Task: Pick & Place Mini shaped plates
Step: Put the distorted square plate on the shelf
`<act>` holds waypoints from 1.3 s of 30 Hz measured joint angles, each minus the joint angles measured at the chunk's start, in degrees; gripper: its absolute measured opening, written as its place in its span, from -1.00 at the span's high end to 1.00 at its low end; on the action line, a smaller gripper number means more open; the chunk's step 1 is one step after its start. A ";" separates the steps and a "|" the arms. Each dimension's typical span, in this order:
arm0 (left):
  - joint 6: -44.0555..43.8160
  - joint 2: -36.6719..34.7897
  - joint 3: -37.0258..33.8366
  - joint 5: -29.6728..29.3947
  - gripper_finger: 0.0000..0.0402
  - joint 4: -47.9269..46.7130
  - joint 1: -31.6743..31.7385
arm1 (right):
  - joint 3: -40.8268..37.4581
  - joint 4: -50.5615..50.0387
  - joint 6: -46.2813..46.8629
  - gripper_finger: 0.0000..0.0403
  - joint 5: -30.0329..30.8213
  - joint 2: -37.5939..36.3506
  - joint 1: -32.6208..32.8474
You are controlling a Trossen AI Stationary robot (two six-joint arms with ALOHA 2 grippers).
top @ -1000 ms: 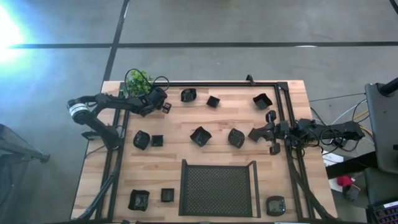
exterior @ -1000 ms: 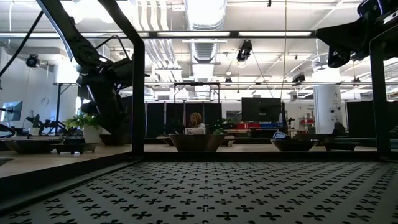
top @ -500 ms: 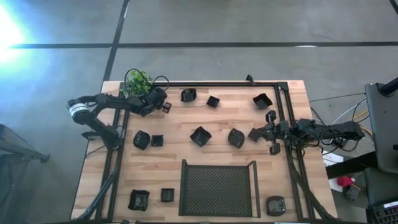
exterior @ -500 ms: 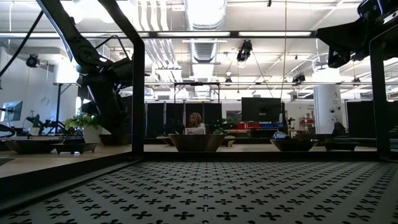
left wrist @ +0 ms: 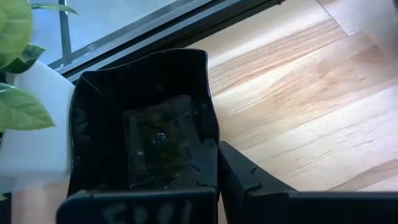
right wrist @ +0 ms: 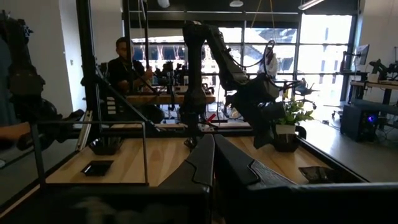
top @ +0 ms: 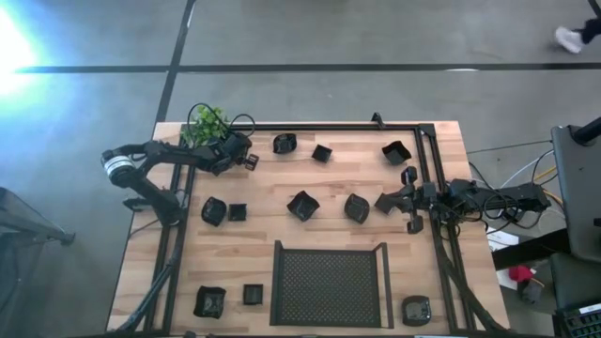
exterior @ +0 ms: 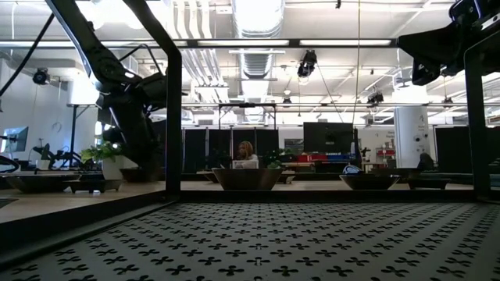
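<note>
A: Plates, mini black ones, scattered on the wooden table (top: 282,225). 1 small square plate (left wrist: 146,134) sits at the far-left corner, right beside the green plant (top: 207,122).

B: Is it held?

A: Yes. Left gripper (top: 246,160) is pinched on that plate's rim; in the left wrist view 1 finger (left wrist: 249,177) presses against the plate's wall, the plate's base resting on the wood.

B: Other plates?

A: 3 along the far edge (top: 285,143), (top: 322,152), (top: 395,151). 2 near the left rail (top: 214,210), (top: 238,212). 2 mid-table (top: 302,205), (top: 356,207). 2 near-left corner (top: 209,301), (top: 252,294). 1 near-right corner (top: 416,309).

B: Right side?

A: Right gripper (top: 390,201) waits over the right side of the table, fingers (right wrist: 211,163) pressed together, nothing between them. A dark angular piece lies at its tip; can't tell if it's a plate.

B: Anything else?

A: Mesh tray (top: 327,284) at near-centre, nothing in it. Low view shows bowls in profile (exterior: 246,178) across the table, a person (exterior: 247,152) seated in the room behind. Another seated person (right wrist: 123,65) shows in the right wrist view.
</note>
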 joint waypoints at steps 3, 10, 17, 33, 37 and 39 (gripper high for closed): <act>0.94 -0.02 0.40 1.03 1.00 -0.09 0.00 | 0.00 0.01 -0.01 0.96 0.00 0.01 -0.01; 1.92 -0.65 2.34 2.69 1.00 -3.19 -0.24 | 0.00 0.00 0.01 0.96 0.00 0.00 -0.02; 2.70 -1.74 3.41 2.64 1.00 -6.21 -1.59 | 0.00 0.01 0.01 0.96 0.00 -0.01 0.00; 4.83 -7.97 3.37 2.01 1.00 -7.21 -7.19 | 0.00 -0.01 0.01 0.96 0.00 -0.01 -0.01; 5.99 -9.02 3.37 2.01 1.00 -7.69 -8.22 | 0.00 -0.01 0.01 0.96 0.00 0.00 -0.01; 6.05 -9.58 3.37 2.01 1.00 -8.20 -8.80 | 0.00 -0.02 0.01 0.96 0.00 0.01 -0.02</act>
